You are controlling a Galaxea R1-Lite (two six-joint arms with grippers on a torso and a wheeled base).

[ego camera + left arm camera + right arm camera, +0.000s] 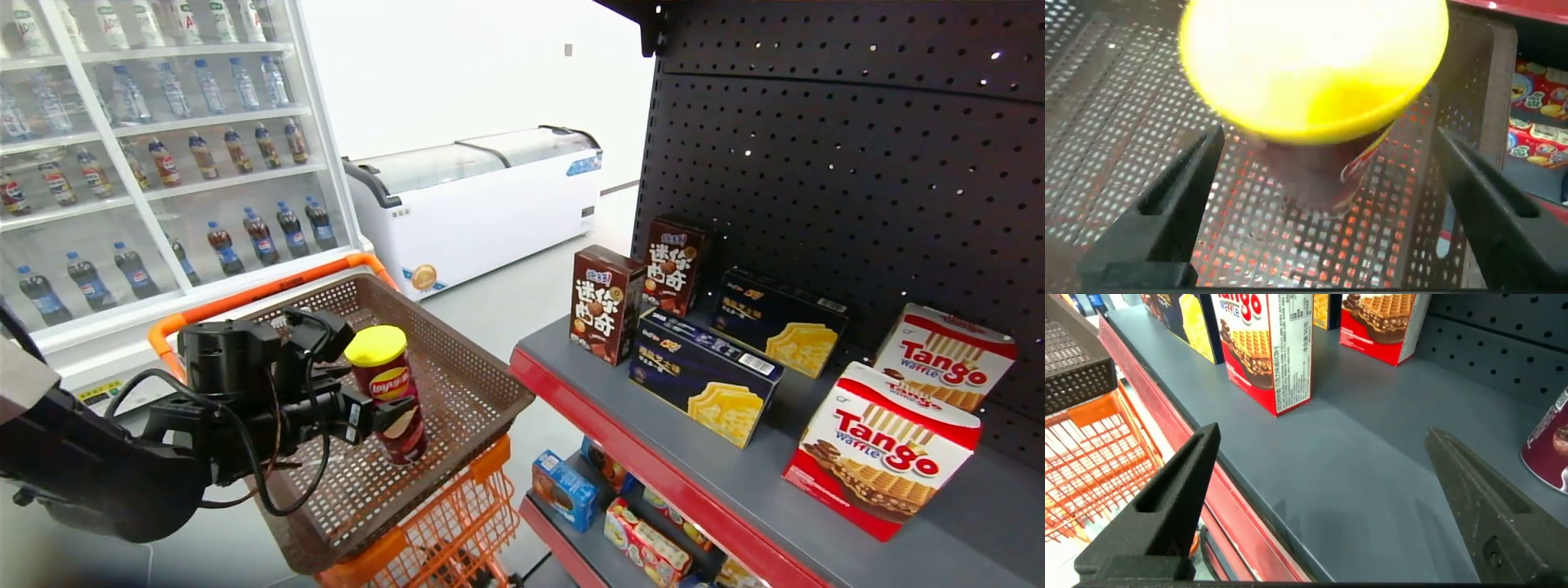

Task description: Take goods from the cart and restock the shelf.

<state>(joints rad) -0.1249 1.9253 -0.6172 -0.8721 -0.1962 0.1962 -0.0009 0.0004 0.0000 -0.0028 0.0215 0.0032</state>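
- The left gripper (382, 418) sits low over the cart. Its jaws are spread wide on either side of a tall, dark-red cylindrical crisp can (390, 380) with a yellow plastic lid. The left wrist view shows a gap between each finger and the can, so the gripper is released and grasps nothing.
- The crisp can stands roughly upright on the floor of the brown perforated plastic basket (473, 384). The basket rests on top of the orange wire cart (457, 531), and I can make out nothing else in it.
- The right gripper (1323, 502) hangs over a bare stretch of the grey metal shelf (596, 384) with a red front edge. Its jaws are parted and hold nothing.
- On the shelf, the front row holds a red-and-white wafer box (882, 449), a dark-blue biscuit box (706, 384) and a brown chocolate-snack box (606, 304).
- A matching box of each kind stands behind these, against the black pegboard back panel (816, 147).
- Judged from this, the shelf is partly stocked, with open board beside the wafer boxes.
- The step in hand looks like the pick. The can has yet to be clenched, lifted, carried across and set down, so most of this cycle is left.
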